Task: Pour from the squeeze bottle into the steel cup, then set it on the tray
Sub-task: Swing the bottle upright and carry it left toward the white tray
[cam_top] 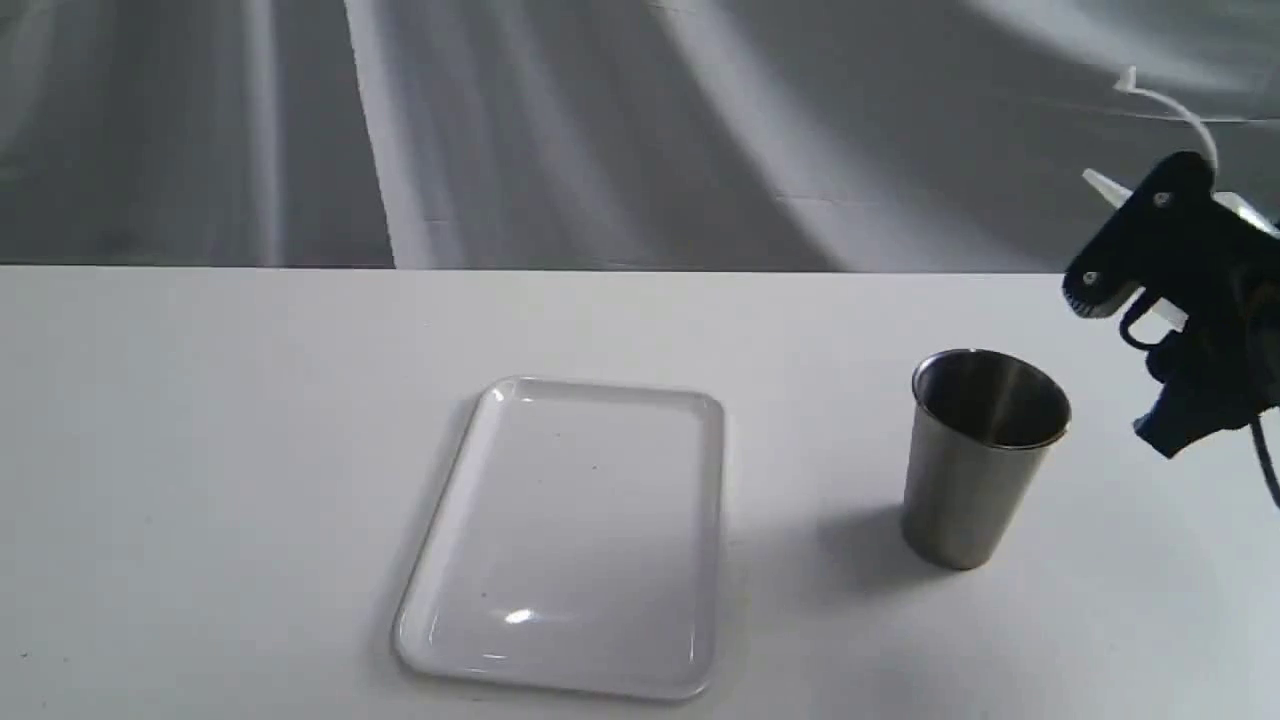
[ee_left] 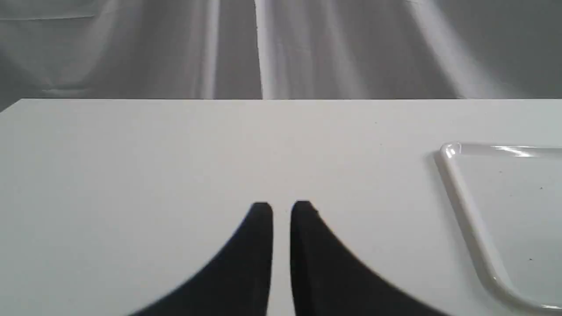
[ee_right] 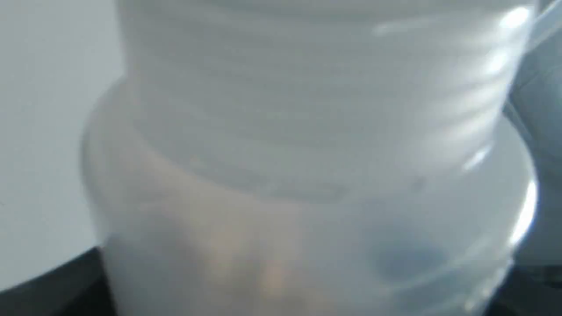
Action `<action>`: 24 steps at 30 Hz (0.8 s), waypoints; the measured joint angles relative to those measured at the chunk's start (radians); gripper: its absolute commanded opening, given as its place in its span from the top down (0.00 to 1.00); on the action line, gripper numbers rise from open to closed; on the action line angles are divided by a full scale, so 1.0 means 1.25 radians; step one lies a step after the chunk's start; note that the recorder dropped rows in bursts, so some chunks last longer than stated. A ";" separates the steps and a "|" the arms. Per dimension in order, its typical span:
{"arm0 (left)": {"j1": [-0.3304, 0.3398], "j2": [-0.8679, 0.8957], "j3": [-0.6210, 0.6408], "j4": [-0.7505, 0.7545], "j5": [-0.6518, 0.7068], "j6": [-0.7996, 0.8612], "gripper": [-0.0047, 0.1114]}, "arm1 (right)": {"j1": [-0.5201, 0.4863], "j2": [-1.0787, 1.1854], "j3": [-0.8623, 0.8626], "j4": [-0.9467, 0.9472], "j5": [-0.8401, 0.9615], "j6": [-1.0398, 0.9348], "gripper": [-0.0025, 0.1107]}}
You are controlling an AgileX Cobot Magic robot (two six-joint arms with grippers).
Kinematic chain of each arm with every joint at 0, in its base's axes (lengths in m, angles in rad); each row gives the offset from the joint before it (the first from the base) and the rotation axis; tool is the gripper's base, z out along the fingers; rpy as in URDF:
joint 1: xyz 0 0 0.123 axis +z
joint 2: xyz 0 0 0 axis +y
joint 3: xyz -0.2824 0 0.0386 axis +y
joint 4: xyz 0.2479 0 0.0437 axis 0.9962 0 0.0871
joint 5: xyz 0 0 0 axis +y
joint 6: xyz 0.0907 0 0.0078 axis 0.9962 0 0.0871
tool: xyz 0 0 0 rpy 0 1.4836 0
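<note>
The steel cup [cam_top: 975,480] stands upright on the white table, right of the empty white tray [cam_top: 600,385]. My right gripper [cam_top: 1140,250] hangs above and to the right of the cup, shut on the squeeze bottle [cam_top: 1108,188]. The bottle is tilted, with its cone nozzle pointing up and to the left, well above and to the right of the cup's rim, and its cap strap curling upward. In the right wrist view the translucent bottle [ee_right: 307,131] fills the frame, with a faint amber tint low down. My left gripper [ee_left: 281,206] hovers well above bare table, shut and empty, with the tray's corner [ee_left: 465,210] to one side.
A grey draped cloth [cam_top: 600,130] hangs behind the table's far edge [cam_top: 500,268]. Bare table surface lies left of the tray and between the tray and the cup.
</note>
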State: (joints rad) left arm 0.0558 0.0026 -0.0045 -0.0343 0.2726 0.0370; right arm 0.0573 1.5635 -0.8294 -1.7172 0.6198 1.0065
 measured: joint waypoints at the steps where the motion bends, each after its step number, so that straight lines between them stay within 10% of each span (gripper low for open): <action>1: 0.000 0.000 0.000 0.000 0.000 0.000 0.89 | -0.005 -0.011 0.004 0.001 -0.013 0.038 0.98; 24: 0.000 0.000 0.000 0.000 0.000 0.000 0.89 | -0.022 -0.290 0.006 -0.004 -0.298 0.327 0.98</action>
State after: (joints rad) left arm 0.0558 0.0026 -0.0045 -0.0343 0.2726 0.0370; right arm 0.0298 1.2004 -0.8220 -1.7216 0.2477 1.4153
